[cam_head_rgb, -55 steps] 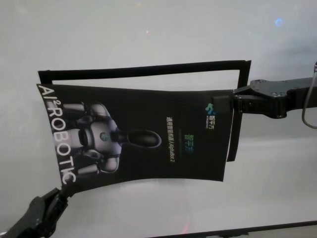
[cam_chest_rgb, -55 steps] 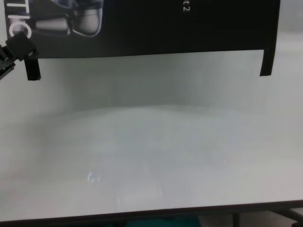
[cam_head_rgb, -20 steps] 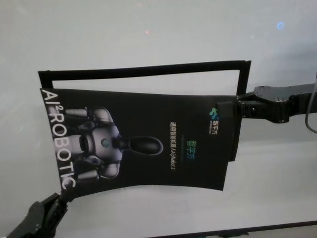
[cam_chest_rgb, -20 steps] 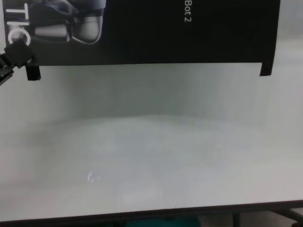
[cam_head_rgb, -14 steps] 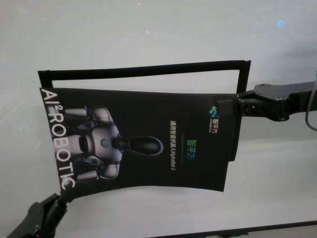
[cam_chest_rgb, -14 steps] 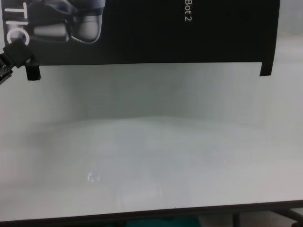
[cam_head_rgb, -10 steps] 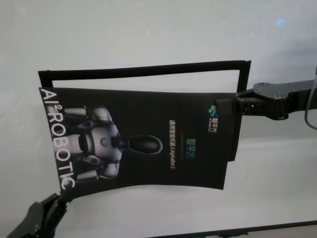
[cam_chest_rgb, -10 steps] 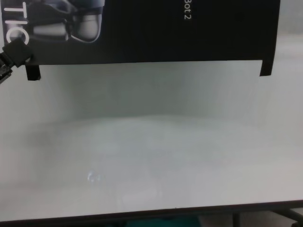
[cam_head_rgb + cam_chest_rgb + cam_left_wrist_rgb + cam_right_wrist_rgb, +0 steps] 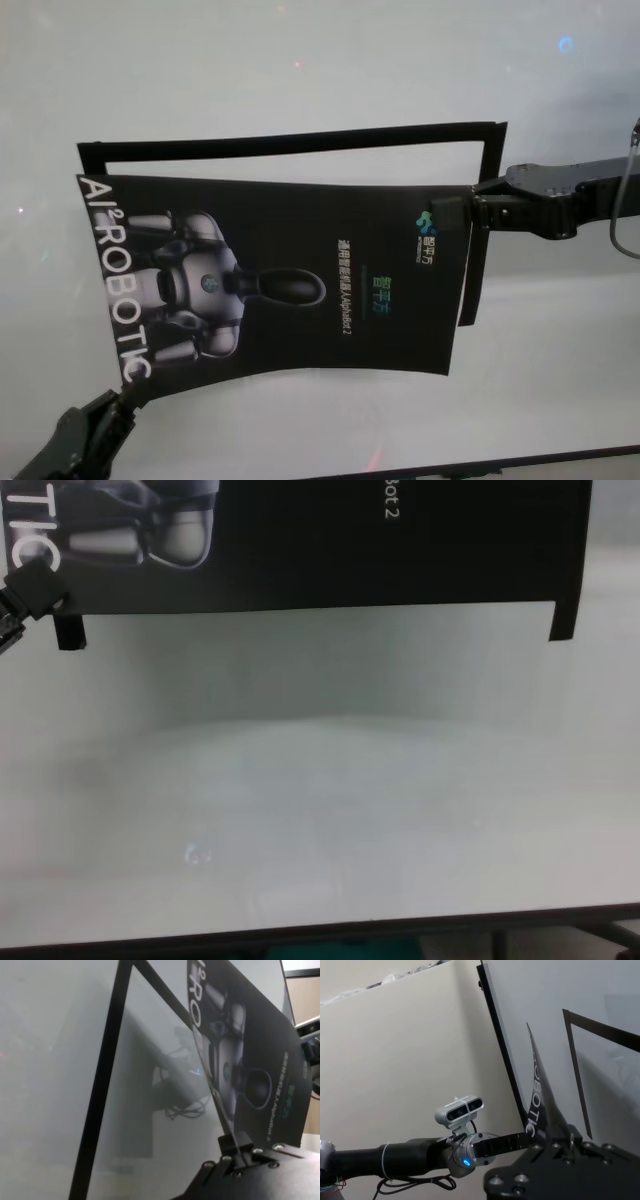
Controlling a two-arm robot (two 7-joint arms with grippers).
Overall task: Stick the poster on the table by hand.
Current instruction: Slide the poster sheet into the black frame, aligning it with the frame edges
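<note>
The poster (image 9: 300,280), black and glossy with white "AI²ROBOTIC" lettering and a grey robot picture, hangs slightly bowed over the table (image 9: 300,60). My left gripper (image 9: 122,392) is shut on its near left corner, also visible in the chest view as the left gripper (image 9: 35,585) and up close in its wrist view as the left gripper (image 9: 235,1144). My right gripper (image 9: 452,213) is shut on the poster's far right corner; its wrist view shows the right gripper (image 9: 559,1136) pinching the poster (image 9: 540,1095) edge-on. The chest view shows the poster's (image 9: 320,540) near edge above the table (image 9: 320,810).
Narrow black strips lie on the table as an outline: a far strip (image 9: 290,140) and a right strip (image 9: 472,270), with two strip ends (image 9: 68,630) (image 9: 565,620) showing below the poster. The table's dark front edge (image 9: 320,930) is near me.
My right gripper has shifted slightly left and away with its corner, uncovering more of the right strip. The poster's near right edge sits a little farther back. The left gripper has barely moved.
</note>
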